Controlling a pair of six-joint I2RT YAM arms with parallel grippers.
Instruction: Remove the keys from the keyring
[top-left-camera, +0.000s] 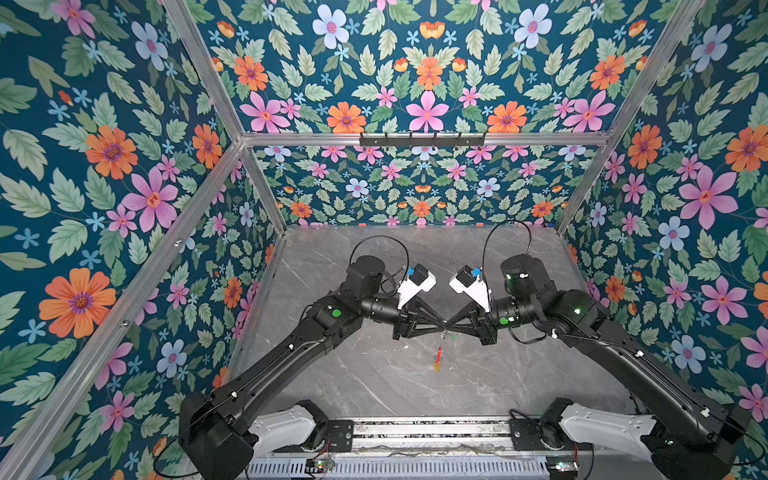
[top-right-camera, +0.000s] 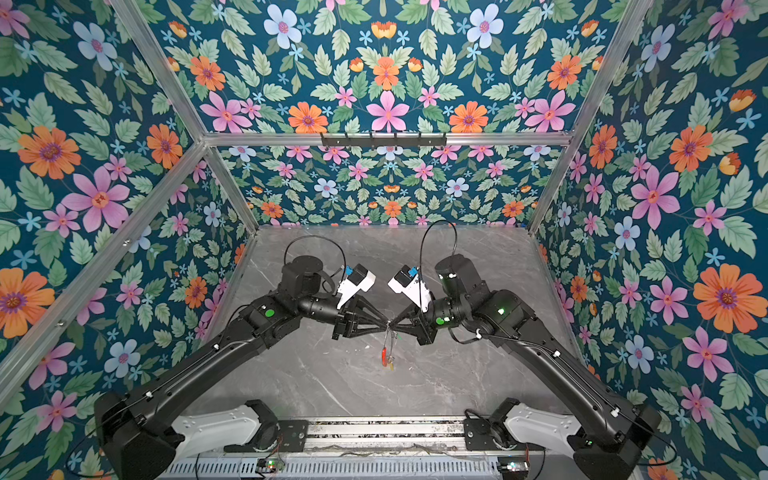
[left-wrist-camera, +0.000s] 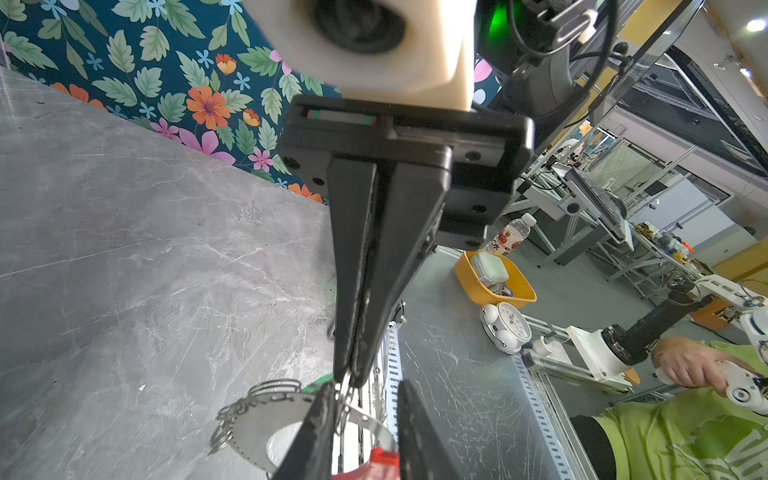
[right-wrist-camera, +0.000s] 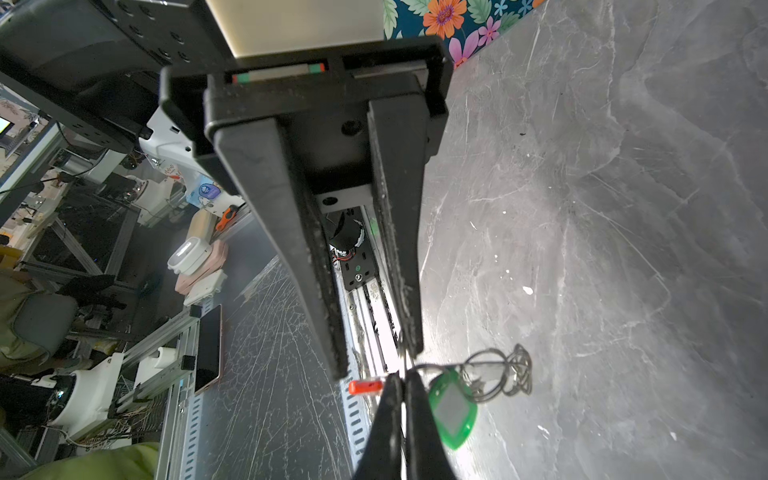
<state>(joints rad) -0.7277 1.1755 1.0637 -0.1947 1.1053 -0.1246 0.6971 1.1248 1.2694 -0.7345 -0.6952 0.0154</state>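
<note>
My right gripper (right-wrist-camera: 398, 380) clamps the thin, slippery keyring (right-wrist-camera: 365, 386); left gripper (right-wrist-camera: 376, 359) stands slightly open, gripping nothing. I'd pinch the light green key (right-wrist-camera: 453, 409) by its plastic head.

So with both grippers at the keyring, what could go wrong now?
Only the right gripper pinches the thin keyring, by its tips, with it hanging above the table; a slip would likely drop the lot.
The left gripper is open right at those tips; closing could knock the two together.
The green key sits bunched with the small rings, so a wrong grab seems possible.
</note>
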